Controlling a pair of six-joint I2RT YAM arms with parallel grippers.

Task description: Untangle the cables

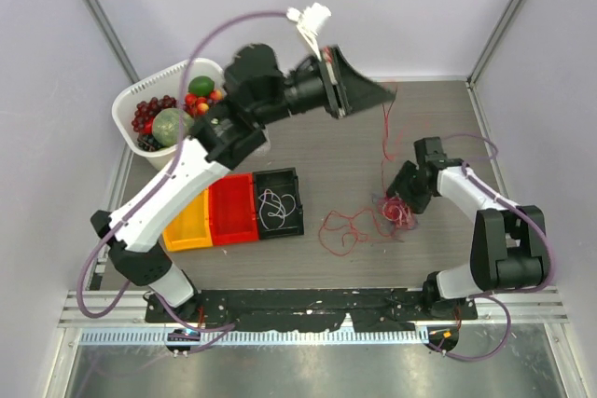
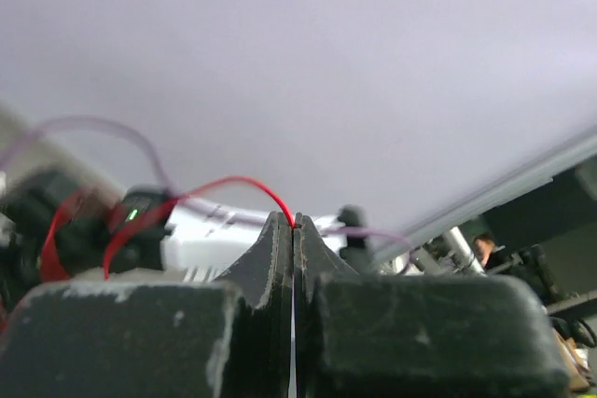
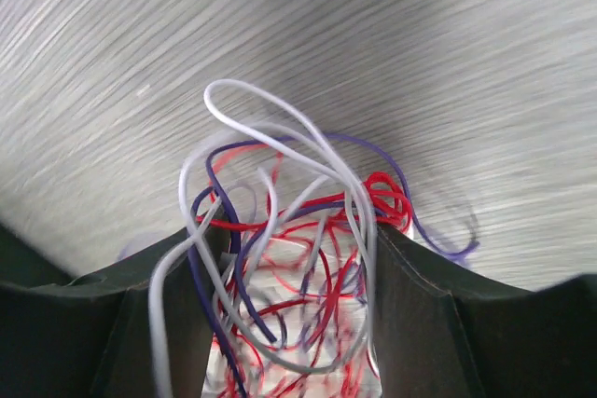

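- Nearest the bases, on the wood-grain table (image 1: 336, 142): red loops (image 1: 343, 228) sprawled loose, just left of the tangle.
- Further left: yellow bin (image 1: 187, 230), red bin (image 1: 233, 213) and black bin (image 1: 280, 175) side by side, a white cable (image 1: 277, 204) coiled inside the black one.
- Right gripper (image 1: 403, 195) (image 3: 294, 249): low over the tangle of cables (image 1: 397, 212) (image 3: 280, 193), jaws apart, with red, white and purple strands bunched between the fingers.
- Beyond and higher: left gripper (image 1: 373, 92) (image 2: 294, 223), jaws pressed together on a red cable (image 1: 386, 132) (image 2: 229, 184) hanging down toward the tangle.
- Far left corner: white basket (image 1: 126, 104) full of fruit (image 1: 173, 126).
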